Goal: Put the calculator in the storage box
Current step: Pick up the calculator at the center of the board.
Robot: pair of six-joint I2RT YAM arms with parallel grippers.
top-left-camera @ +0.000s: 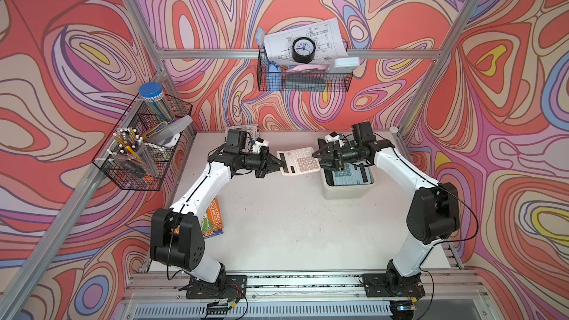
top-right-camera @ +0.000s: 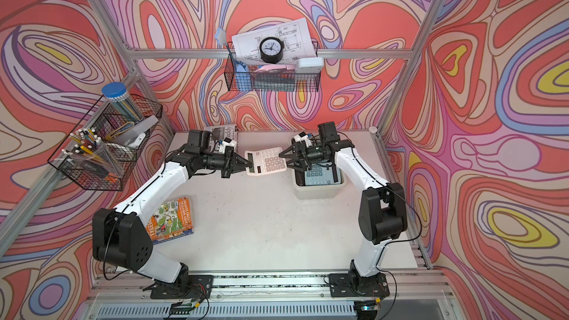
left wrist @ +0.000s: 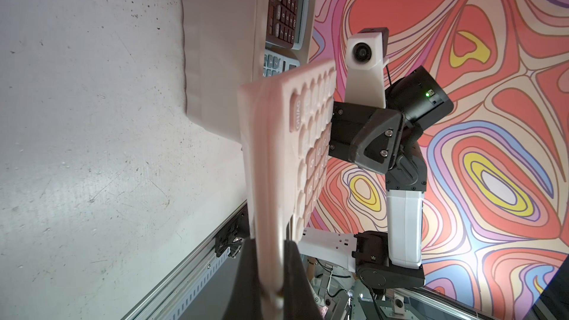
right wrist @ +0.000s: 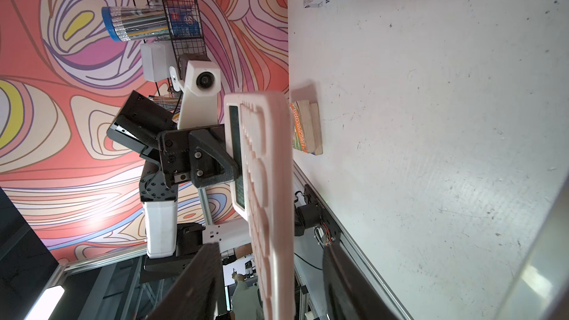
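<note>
A pale pink calculator (top-left-camera: 298, 161) (top-right-camera: 267, 161) hangs in the air between both arms, just left of the storage box (top-left-camera: 348, 191) (top-right-camera: 317, 191). My left gripper (top-left-camera: 278, 166) (left wrist: 271, 272) is shut on its display end. In the left wrist view the calculator (left wrist: 277, 149) runs away from the clamped jaws. My right gripper (top-left-camera: 317, 156) (right wrist: 271, 246) straddles the opposite end. There the calculator (right wrist: 264, 164) sits between the two fingers (right wrist: 200, 278) with a gap on each side, so this gripper is open. The cream box (left wrist: 215, 56) holds other calculators (top-left-camera: 348, 175).
An orange book (top-right-camera: 172, 220) (right wrist: 306, 127) lies near the left arm's base. A newspaper (top-right-camera: 221, 132) lies at the table's back edge. Black wire baskets hang on the left wall (top-left-camera: 144, 149) and the back wall (top-left-camera: 304, 72).
</note>
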